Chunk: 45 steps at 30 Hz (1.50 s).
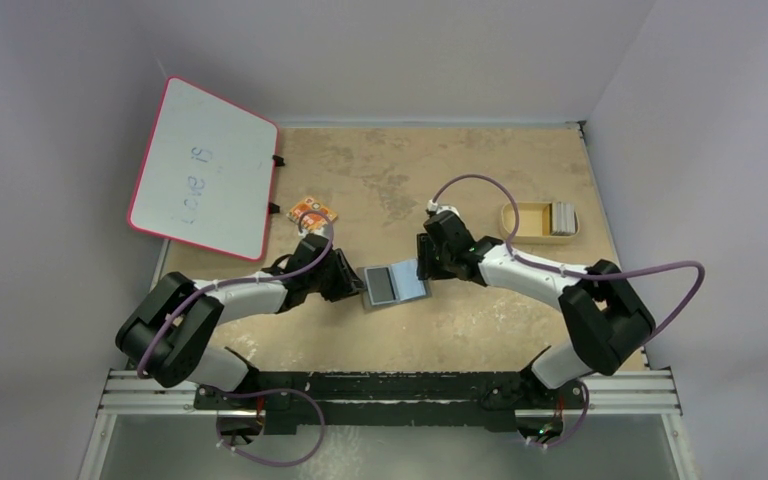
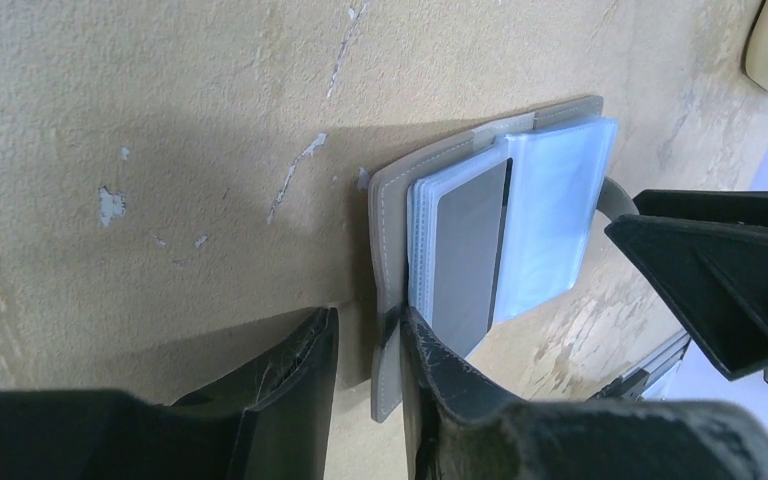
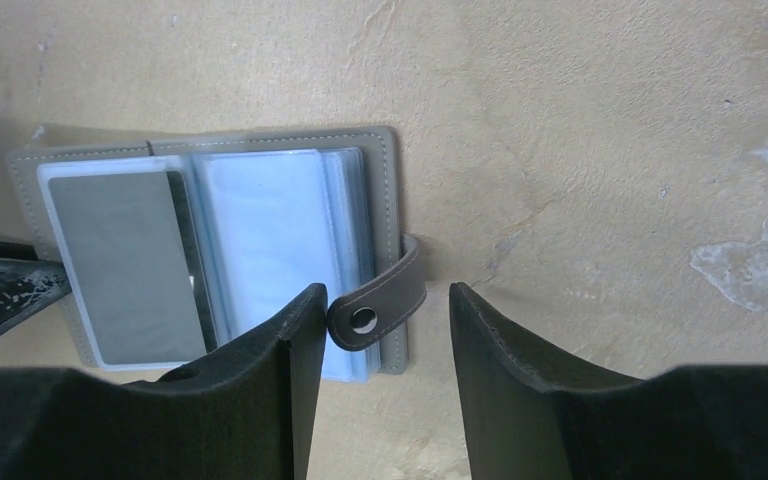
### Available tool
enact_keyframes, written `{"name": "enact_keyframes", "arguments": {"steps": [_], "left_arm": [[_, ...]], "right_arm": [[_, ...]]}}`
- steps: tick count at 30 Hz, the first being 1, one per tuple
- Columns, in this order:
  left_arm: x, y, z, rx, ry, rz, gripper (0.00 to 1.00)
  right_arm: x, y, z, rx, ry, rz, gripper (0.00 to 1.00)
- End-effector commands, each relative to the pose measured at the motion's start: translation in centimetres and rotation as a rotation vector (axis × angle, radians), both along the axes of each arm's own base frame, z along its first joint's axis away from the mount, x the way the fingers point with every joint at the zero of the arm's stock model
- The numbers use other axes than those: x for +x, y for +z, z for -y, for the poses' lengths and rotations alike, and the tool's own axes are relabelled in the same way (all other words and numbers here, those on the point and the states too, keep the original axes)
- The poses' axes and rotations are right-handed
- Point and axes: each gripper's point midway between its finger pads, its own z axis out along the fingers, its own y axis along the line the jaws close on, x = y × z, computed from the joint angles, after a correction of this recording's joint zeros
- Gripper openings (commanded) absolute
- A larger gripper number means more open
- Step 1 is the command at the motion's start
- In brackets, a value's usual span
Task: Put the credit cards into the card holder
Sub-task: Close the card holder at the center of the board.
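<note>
Nearest, at the table's near-centre: the left gripper, jaws apart. The grey cover edge of the card holder passes between its fingers, with a visible gap on one side, so nothing is clamped.

Item, card holder: lying open and flat on the table between the two arms, grey outside down, light blue sleeves up. One grey card sits in a sleeve on the left-hand page, apparently fully seated, though its lower edge is hidden behind a finger.

Item, right gripper: jaws parted, astride the closing strap with its snap stud. The strap lies loose in the gap; one finger overhangs the sleeves. No grip shown.

Farther right, well apart from the holder: a tan tray carrying the rest of the credit cards — a small grey stack standing at its right end; their number cannot be told.

Far left: an orange packet, and beyond it a red-rimmed whiteboard overhanging the table edge.

Progress, by judgement: early. One card is stowed, the stack in the tray is yet to be fetched and sleeved one by one — and the holder is unclosed.
</note>
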Motion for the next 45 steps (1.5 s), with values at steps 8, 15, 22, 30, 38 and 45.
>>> {"name": "enact_keyframes", "arguments": {"steps": [8,15,22,30,38,45], "left_arm": [[0.6,3.3,2.4,-0.136,-0.037,0.041,0.26],[0.7,3.3,2.4,-0.130,-0.038,0.048,0.11],[0.6,3.3,2.8,-0.152,-0.051,0.044,0.10],[0.7,7.2,4.4,-0.282,-0.088,0.113,0.23],[0.4,9.5,6.0,-0.406,-0.147,0.170,0.26],[1.2,8.3,6.6,-0.376,-0.171,0.175,0.27]], "right_arm": [[1.7,0.9,-0.2,-0.036,0.007,0.054,0.32],[2.0,2.3,-0.4,-0.010,0.003,0.088,0.02],[1.5,4.5,-3.3,0.144,0.113,0.119,0.00],[0.2,4.4,-5.3,0.288,0.155,0.090,0.00],[-0.6,3.7,-5.3,0.302,0.164,0.068,0.00],[-1.2,2.8,-5.9,0.342,0.178,0.039,0.00]]}}
